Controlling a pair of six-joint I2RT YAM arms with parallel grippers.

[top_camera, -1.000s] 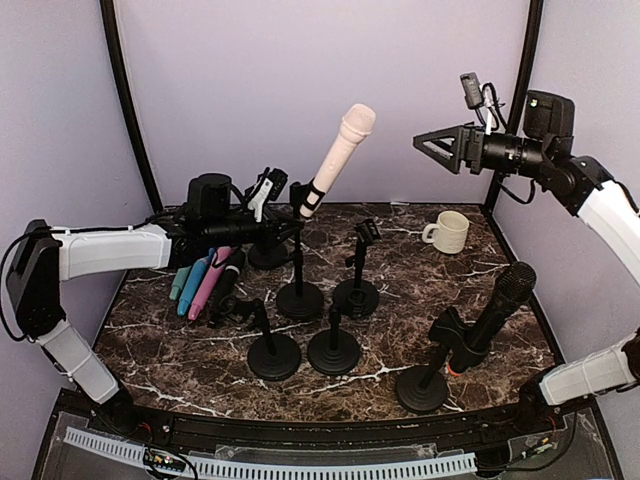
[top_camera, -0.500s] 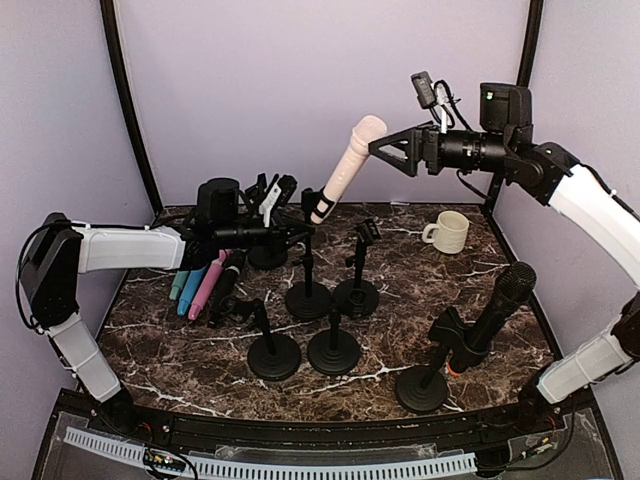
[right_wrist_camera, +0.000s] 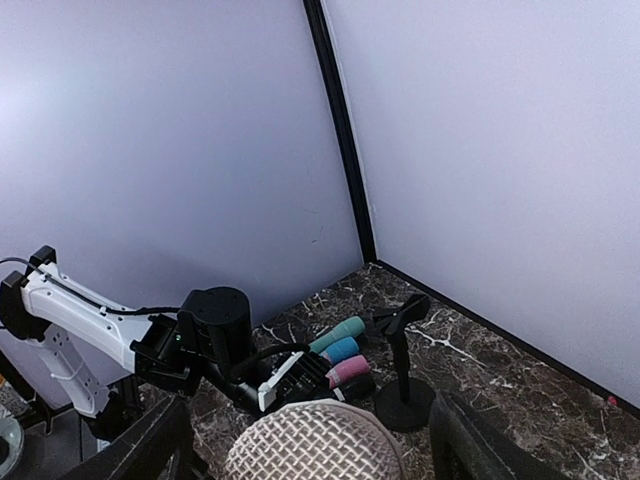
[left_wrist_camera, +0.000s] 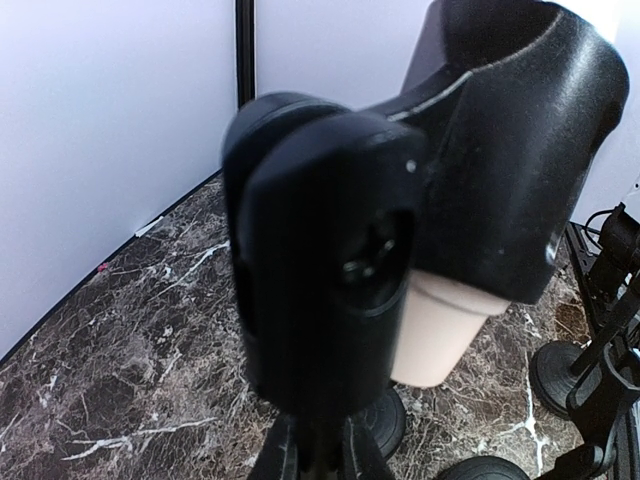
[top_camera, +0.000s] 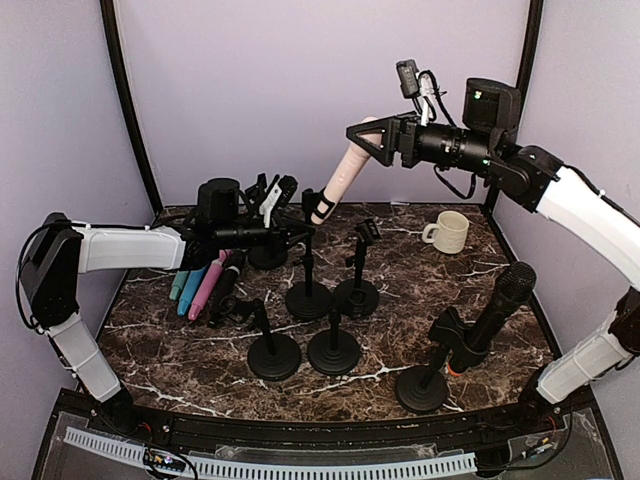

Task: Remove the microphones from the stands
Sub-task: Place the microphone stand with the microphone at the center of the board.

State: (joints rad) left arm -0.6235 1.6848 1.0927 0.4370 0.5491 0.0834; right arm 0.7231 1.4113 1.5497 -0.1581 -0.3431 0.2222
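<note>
A cream microphone leans up and to the right in the clip of a black stand at the back middle. My left gripper is shut on the stand's pole just below the clip. In the left wrist view the clip fills the frame, with the microphone's bottom end below it. My right gripper is open, its fingers on either side of the microphone's head. The mesh head sits between the fingers in the right wrist view.
A black microphone stands in another stand at the front right. Three empty stands are grouped in the middle. Several coloured microphones lie at the left. A white mug sits at the back right.
My right gripper has swung left from the far right and now straddles the microphone's head. My left gripper stayed shut on the stand pole, and the stand shifted slightly right.
</note>
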